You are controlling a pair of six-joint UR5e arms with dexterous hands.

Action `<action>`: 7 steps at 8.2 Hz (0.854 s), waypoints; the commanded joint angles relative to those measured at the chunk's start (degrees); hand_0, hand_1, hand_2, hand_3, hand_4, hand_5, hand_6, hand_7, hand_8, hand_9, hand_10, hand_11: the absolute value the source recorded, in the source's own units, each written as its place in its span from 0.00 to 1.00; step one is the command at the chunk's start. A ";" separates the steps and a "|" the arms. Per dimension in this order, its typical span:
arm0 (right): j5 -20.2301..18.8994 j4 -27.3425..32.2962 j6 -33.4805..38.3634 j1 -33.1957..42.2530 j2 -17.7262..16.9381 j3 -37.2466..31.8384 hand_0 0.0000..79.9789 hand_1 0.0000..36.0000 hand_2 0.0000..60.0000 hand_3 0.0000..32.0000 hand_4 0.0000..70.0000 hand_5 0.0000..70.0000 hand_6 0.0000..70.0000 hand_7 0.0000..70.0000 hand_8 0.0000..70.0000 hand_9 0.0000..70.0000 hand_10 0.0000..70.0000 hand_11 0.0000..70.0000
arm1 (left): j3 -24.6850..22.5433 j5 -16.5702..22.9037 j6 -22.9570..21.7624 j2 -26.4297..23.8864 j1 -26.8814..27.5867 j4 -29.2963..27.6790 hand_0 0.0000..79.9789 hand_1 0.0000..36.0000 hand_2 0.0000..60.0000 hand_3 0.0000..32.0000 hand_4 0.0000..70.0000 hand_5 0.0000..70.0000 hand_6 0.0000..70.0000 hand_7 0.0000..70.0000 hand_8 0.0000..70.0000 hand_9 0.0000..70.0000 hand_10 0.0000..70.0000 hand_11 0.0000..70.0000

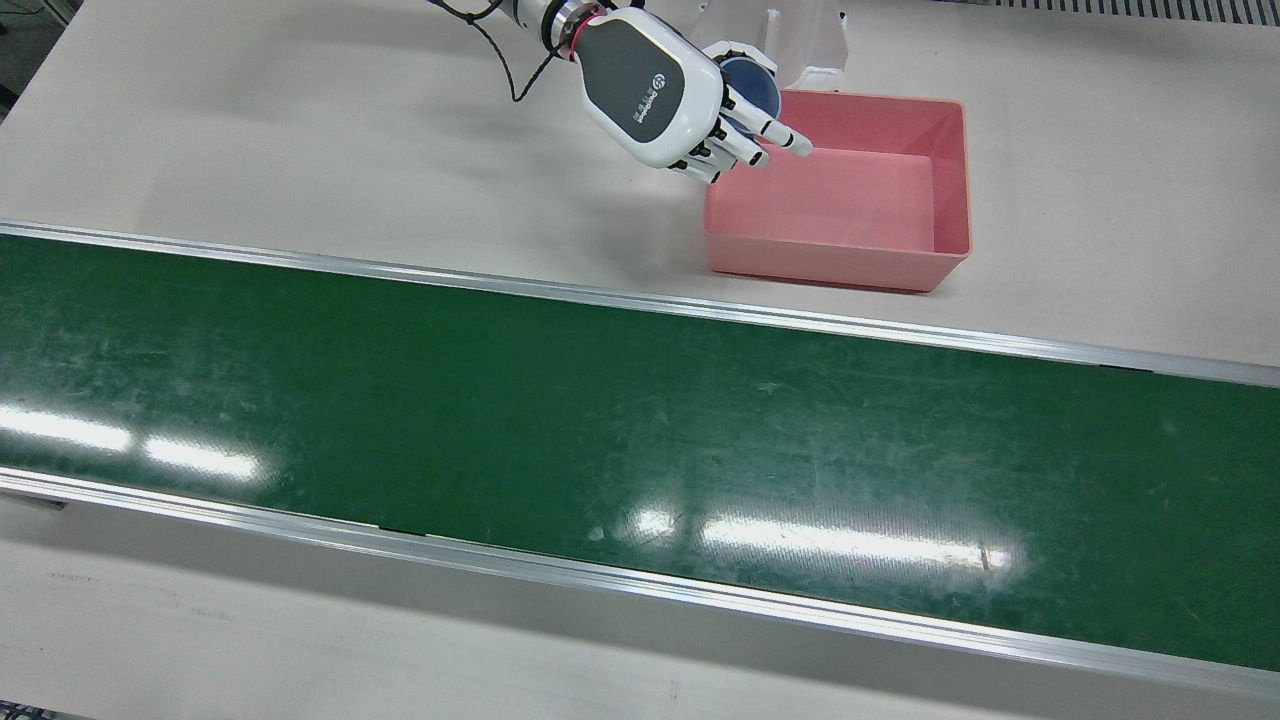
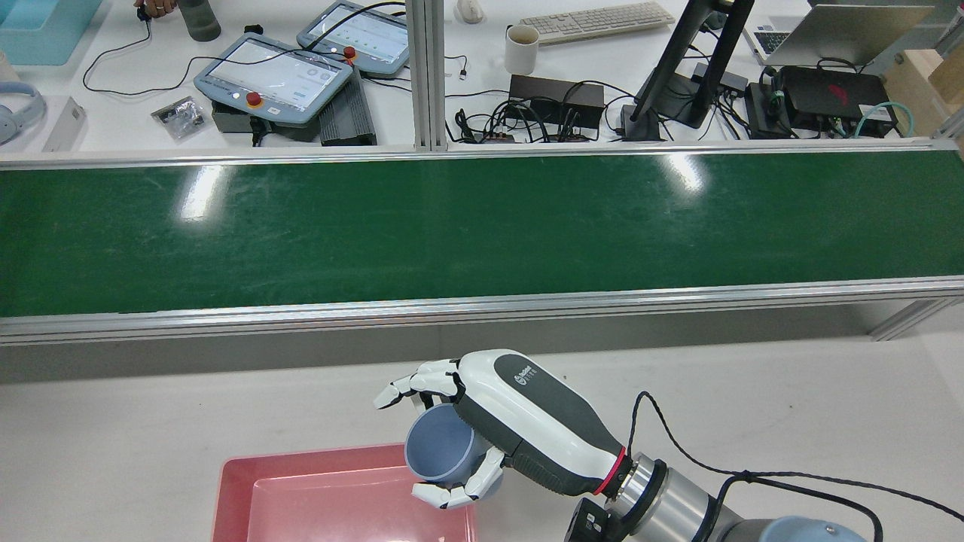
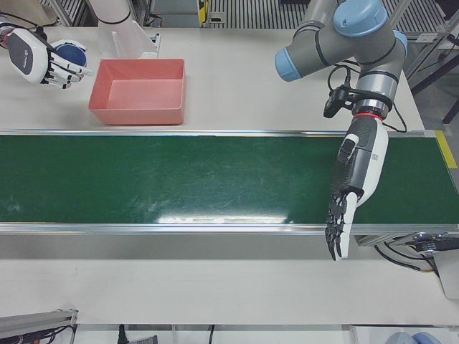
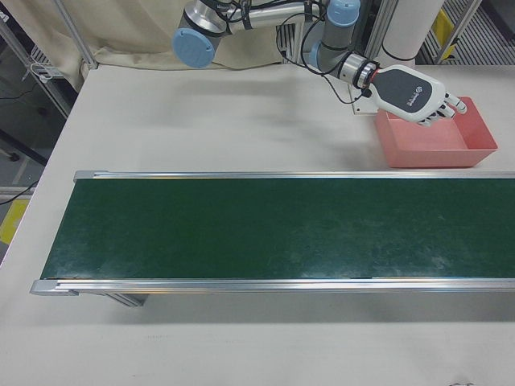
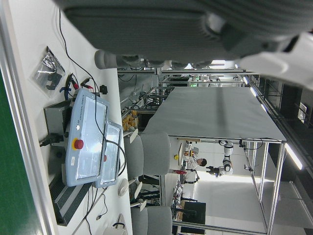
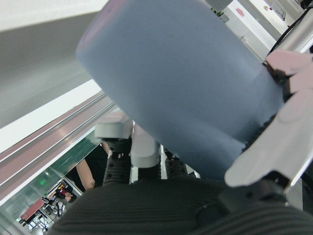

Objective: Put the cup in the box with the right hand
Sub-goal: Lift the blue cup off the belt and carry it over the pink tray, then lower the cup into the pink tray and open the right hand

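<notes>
While tilted over box [image 2: 331, 489] corner, cup [image 2: 443, 452] sits clasped inside right hand [image 2: 497, 421] fingers [image 2: 410, 388].

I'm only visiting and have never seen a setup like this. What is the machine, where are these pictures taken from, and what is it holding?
These are two robot arms at a table, each ending in a mechanical hand. Fixed cameras look from above, behind and the front corners; two small cameras ride on the hands. A green conveyor belt crosses the table, with a pink box beside it. The right hand grips a blue cup at the box's edge. The left hand hangs open over the belt, holding nothing.
</notes>
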 commanded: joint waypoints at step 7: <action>-0.45 1.75 2.27 -4.55 0.08 -0.29 0.69 0.45 0.00 0.35 0.00 0.08 0.00 0.00 0.00 0.00 0.01 0.05 | 0.09 0.00 0.00 0.00 0.00 0.00 0.00 0.00 0.00 0.00 0.00 0.00 0.00 0.00 0.00 0.00 0.00 0.00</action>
